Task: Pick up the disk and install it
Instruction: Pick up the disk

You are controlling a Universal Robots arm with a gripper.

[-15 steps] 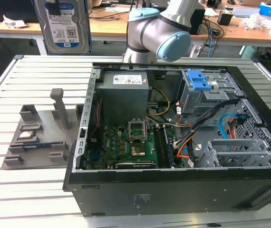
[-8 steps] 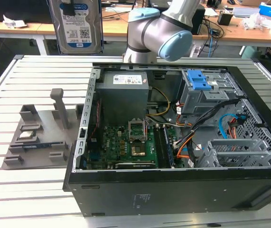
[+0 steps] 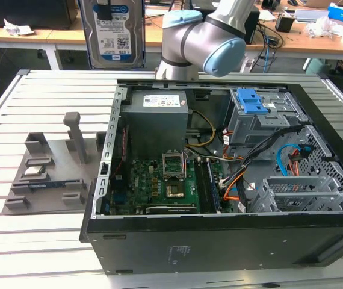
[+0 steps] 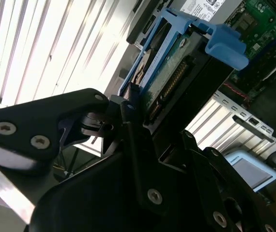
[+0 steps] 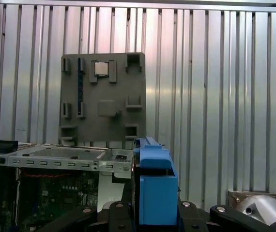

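Exterior view first: I hold the disk [image 3: 112, 33] high in the air, over the far side of the slatted table [image 3: 45, 90], toward the exterior view's left of the open computer case [image 3: 219, 241] and touching nothing below. Its white-and-blue label faces that camera. The picture's upper edge cuts off the drive's top, where I grip it. My arm's base and shoulder joint [image 3: 204, 39] stand at the table's far edge, behind the case.

In the second wrist view my gripper [image 4: 128, 108] is clamped on 1 end of the disk [image 4: 172, 72]. Black fingers [image 4: 60, 116] press against its edge, but my own linkage covers the contact, so I cannot tell how far the pads reach. From this side I see the green circuit-board underside and the blue bracket [image 4: 225, 46]; the label face is turned away.

In the first wrist view the bracket [image 5: 155, 188] stands edge-on and hides the drive's body behind it. Past it lie the grey fixture plate [image 5: 104, 96] on the table and a strip of the case with its motherboard [image 5: 55, 193].

Inside the case, the grey power-supply box [image 3: 156, 111] sits at the rear, and a blue latch [image 3: 250, 102] tops the drive cage [image 3: 262, 126]. Cables cross near the cage, and I cannot make out its bay.
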